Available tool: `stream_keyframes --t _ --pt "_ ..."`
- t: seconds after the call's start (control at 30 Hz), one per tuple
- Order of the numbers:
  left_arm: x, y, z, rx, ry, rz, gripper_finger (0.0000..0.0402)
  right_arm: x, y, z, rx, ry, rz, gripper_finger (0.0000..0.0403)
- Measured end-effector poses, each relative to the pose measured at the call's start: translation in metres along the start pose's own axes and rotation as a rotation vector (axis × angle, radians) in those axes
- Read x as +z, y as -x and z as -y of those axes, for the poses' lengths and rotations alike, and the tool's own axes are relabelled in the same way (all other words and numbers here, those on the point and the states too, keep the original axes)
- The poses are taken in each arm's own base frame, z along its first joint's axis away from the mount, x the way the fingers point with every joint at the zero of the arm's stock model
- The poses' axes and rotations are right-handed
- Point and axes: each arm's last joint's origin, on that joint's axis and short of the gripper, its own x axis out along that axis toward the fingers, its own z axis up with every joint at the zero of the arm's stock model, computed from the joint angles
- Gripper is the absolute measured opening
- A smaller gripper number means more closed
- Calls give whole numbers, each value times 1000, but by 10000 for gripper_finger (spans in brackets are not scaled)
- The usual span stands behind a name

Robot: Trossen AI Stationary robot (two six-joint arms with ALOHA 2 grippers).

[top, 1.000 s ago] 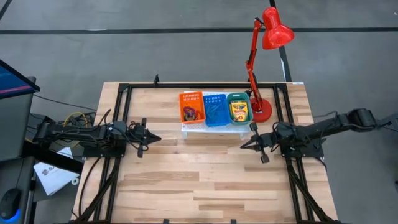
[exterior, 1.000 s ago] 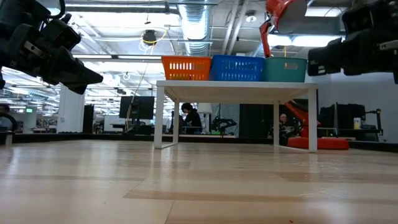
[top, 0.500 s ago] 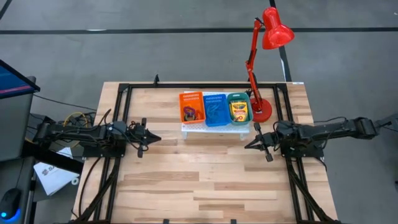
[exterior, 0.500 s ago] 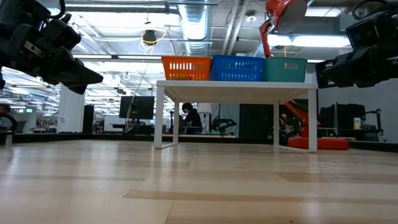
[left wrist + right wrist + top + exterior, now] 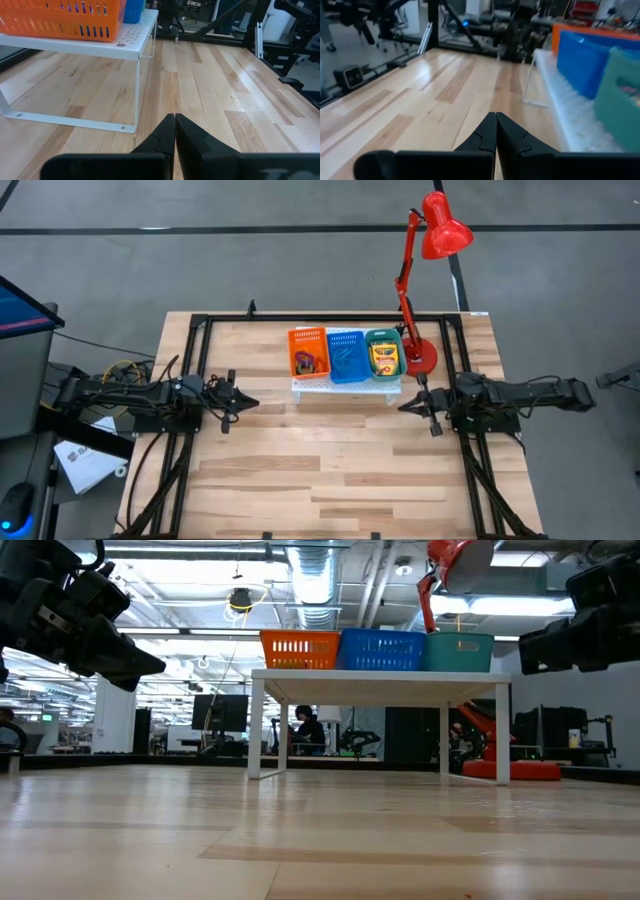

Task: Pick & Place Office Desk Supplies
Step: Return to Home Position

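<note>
On the stand [image 5: 345, 388] at the bench's [image 5: 300, 470] back sit three bins: orange bin [image 5: 307, 337] holding loops [image 5: 310, 363], blue bin [image 5: 346, 336], and green bin [image 5: 384, 335] holding one crayon box [image 5: 385, 358]. Left gripper [image 5: 250, 402] and right gripper [image 5: 402, 408] hover at either side, jaws pressed together.

Grey concrete floor [image 5: 250, 260] with dark lines — overhead, bright strip lights [image 5: 190, 552] and a silver duct [image 5: 315, 585]

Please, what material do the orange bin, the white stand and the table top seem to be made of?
Orange bin: likely plastic, glossy lattice walls. White stand: probably painted metal, perforated top, thin legs. Table top: wood, visible grain, plank seams.
</note>
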Motion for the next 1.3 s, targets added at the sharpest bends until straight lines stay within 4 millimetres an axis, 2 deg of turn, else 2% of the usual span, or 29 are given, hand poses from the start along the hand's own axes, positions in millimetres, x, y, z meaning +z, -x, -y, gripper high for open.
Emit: stream_keyframes --t 0.33,1.3 --pt "0 0 0 1 0 0 8 8 7 1 -38 11 95 0" --pt "0 0 0 3 0 0 8 7 7 0 -33 11 93 0"
